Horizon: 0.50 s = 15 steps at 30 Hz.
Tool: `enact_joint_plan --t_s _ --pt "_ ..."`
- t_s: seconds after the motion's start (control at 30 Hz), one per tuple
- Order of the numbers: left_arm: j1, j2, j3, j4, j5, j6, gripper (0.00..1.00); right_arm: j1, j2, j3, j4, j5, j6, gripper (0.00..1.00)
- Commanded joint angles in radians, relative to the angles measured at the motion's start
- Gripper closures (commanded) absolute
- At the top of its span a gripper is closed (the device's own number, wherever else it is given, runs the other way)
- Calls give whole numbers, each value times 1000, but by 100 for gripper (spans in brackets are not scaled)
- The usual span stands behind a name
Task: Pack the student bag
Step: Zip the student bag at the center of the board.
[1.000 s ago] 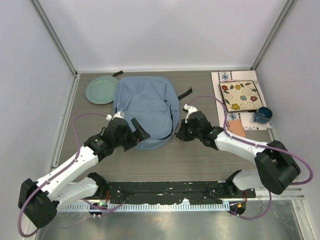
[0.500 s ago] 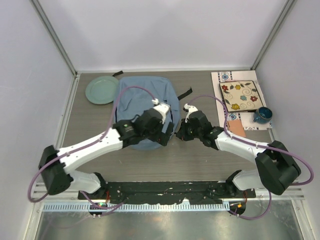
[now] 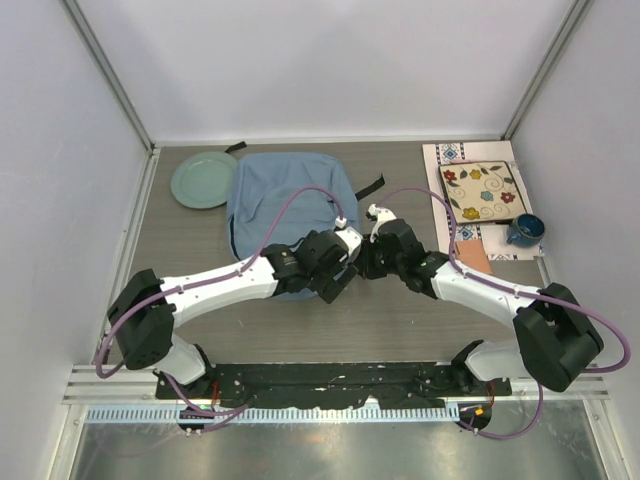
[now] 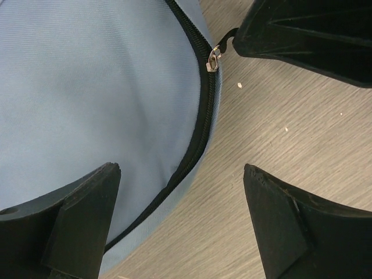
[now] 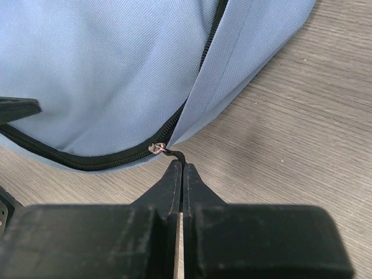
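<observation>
The student bag [image 3: 285, 195] is a light-blue backpack lying flat on the table, its dark zipper closed along the near right edge. My right gripper [image 5: 182, 168] is shut on the black zipper pull [image 5: 174, 154], right at the metal slider [image 5: 156, 147]; in the top view it [image 3: 362, 262] sits at the bag's near right corner. My left gripper [image 4: 180, 174] is open, straddling the bag's edge and zipper [image 4: 197, 133] just below the slider [image 4: 213, 59]. In the top view it [image 3: 340, 275] is close beside the right one.
A green plate [image 3: 203, 179] lies at the back left. At the right, a floral tile [image 3: 482, 192] rests on a patterned cloth, with a blue cup [image 3: 524, 230] and an orange card [image 3: 472, 256] beside it. A black strap [image 3: 371, 186] sticks out of the bag's right side.
My left arm has swung right across the bag's near edge, from its left side to right beside the right gripper. The right gripper has stayed on the zipper pull.
</observation>
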Motion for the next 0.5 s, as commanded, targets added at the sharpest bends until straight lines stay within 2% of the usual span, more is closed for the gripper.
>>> enact_joint_plan --t_s 0.0,0.13,0.17,0.23,0.27,0.33,0.37,0.43,0.47 --pt "1 29 -38 111 -7 20 11 3 -30 46 37 9 -12 99" --pt "1 48 -66 164 -2 3 22 1 -27 48 37 11 -10 99" --pt "1 48 -87 194 -4 -2 28 3 -26 49 37 11 -10 99" --pt "2 45 -107 217 -7 -23 33 3 -24 51 37 9 -10 99" --pt "2 42 -126 239 -9 -31 45 3 -23 51 37 9 -10 99" --pt "2 33 -144 256 -13 -48 56 3 -21 53 37 11 -10 99" --pt "2 19 -161 271 -15 -69 67 3 -18 54 37 12 -10 99" --pt "2 -1 -181 286 -18 -91 77 1 -14 59 37 23 -10 99" --pt "2 -25 -202 299 -27 -111 88 1 -6 68 37 28 -9 99"
